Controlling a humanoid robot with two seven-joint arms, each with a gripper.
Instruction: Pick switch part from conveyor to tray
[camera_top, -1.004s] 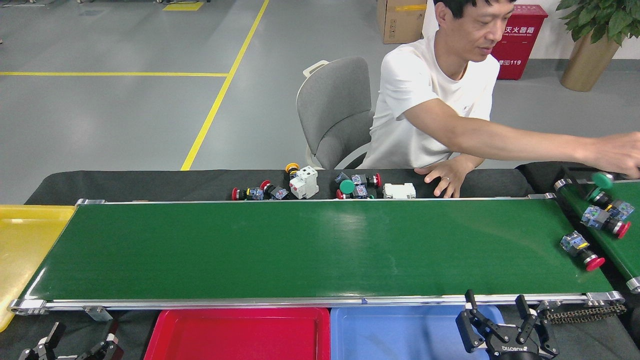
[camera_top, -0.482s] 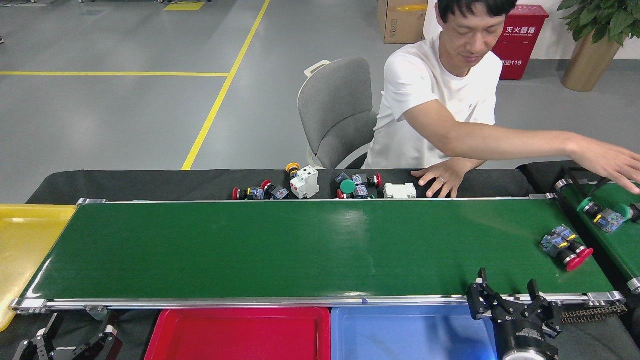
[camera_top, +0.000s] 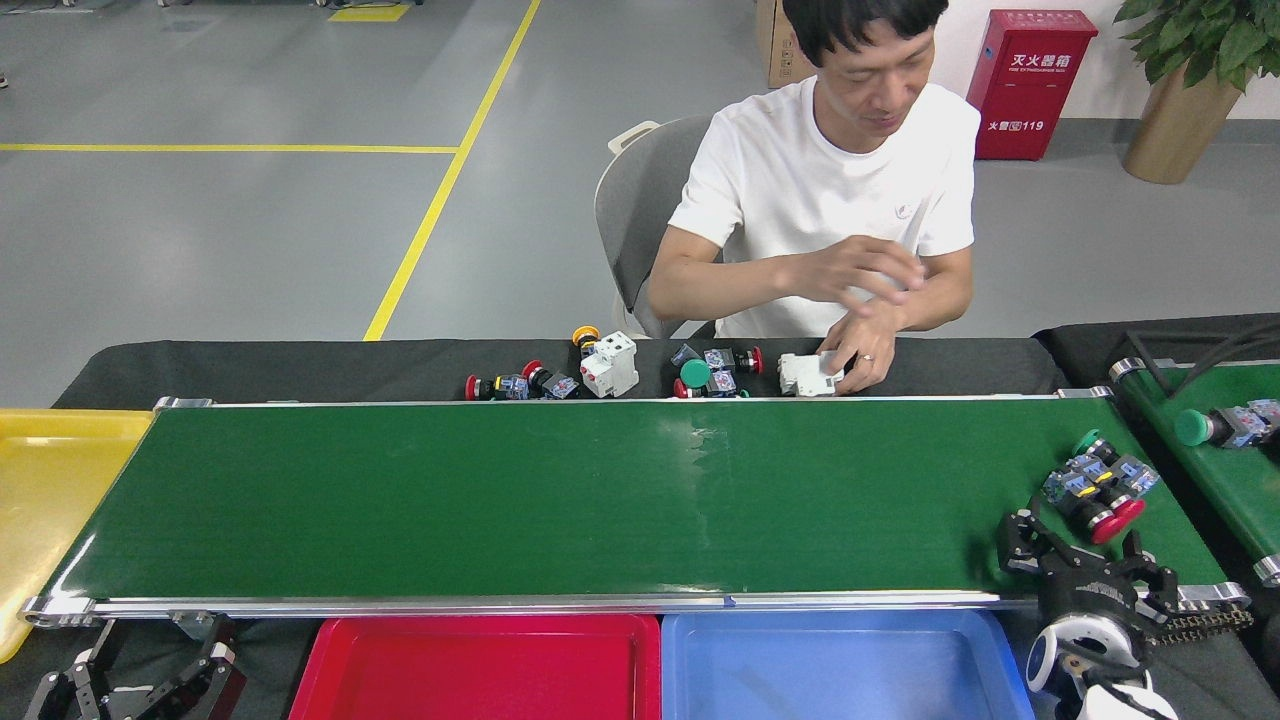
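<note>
The conveyor (camera_top: 600, 500) is seen in dark green with silver rails, plain and unpatterned. At its 3 o'clock end the switch parts (camera_top: 1095, 485) are coloured blue and black with yellow marks, capped in red and green. At 6 o'clock a red tray (camera_top: 480, 665) and a blue tray (camera_top: 830, 665) are shown; at 9 o'clock a yellow tray (camera_top: 50, 490) is seen. The right gripper (camera_top: 1085, 560) is black, above a white wrist. The left gripper (camera_top: 140, 680) is black. A black cloth (camera_top: 300, 365) is laid at 12 o'clock. A white shirt (camera_top: 800, 180) is worn by the person. The floor (camera_top: 200, 230) is grey, lined in yellow.
</note>
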